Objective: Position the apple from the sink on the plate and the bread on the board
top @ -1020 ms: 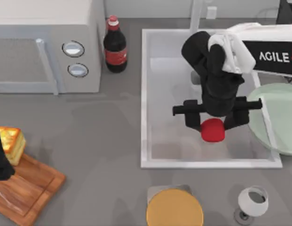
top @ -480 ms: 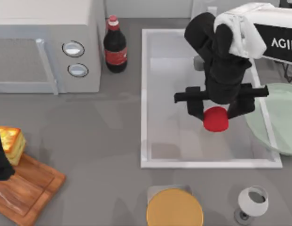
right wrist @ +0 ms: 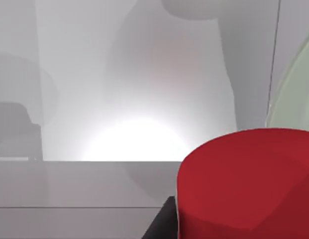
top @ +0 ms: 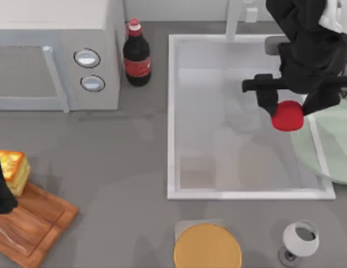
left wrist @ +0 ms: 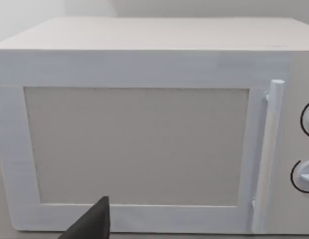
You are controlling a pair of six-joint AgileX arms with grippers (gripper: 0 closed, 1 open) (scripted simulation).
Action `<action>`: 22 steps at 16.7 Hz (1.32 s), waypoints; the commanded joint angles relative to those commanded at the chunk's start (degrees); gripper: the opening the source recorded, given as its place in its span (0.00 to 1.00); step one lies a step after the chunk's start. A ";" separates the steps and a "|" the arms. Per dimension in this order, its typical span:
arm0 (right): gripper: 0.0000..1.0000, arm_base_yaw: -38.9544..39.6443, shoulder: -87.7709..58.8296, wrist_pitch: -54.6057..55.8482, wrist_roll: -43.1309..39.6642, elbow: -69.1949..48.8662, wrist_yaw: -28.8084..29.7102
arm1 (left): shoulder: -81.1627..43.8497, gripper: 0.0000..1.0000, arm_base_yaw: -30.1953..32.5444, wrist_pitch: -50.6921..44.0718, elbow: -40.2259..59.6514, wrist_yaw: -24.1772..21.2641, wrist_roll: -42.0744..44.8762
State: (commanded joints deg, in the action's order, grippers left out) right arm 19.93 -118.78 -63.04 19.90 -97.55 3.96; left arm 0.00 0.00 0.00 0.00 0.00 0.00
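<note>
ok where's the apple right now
In the top view the apple sits in the right gripper, over the sink's right side, just left of the plate.

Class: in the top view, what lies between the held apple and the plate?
Nothing. In the top view, the right gripper holds the apple just inside the sink's right rim, with the plate's edge right beside the apple.

Right of the sink [top: 173,111], the plate [top: 329,151] runs off the top view's edge — the right arm hides its top. The apple [right wrist: 249,184] is cropped in the right wrist view.
</note>
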 joint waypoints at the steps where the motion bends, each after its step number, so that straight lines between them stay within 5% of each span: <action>1: 0.00 -1.69 0.19 -1.21 -1.59 -0.59 -0.39 | 0.00 1.00 0.00 0.00 0.00 0.00 0.00; 10: 0.00 -15.24 1.11 -10.92 -14.31 -4.68 -3.50 | 0.00 1.00 0.00 0.00 0.00 0.00 0.00; 17: 0.00 -16.82 1.20 -12.06 -15.80 -5.13 -3.86 | 0.00 1.00 0.00 0.00 0.00 0.00 0.00; 22: 0.38 -16.82 1.20 -12.06 -15.80 -5.13 -3.86 | 0.00 1.00 0.00 0.00 0.00 0.00 0.00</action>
State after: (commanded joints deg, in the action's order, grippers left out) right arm 3.10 -117.58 -75.10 4.10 -102.68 0.10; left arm 0.00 0.00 0.00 0.00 0.00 0.00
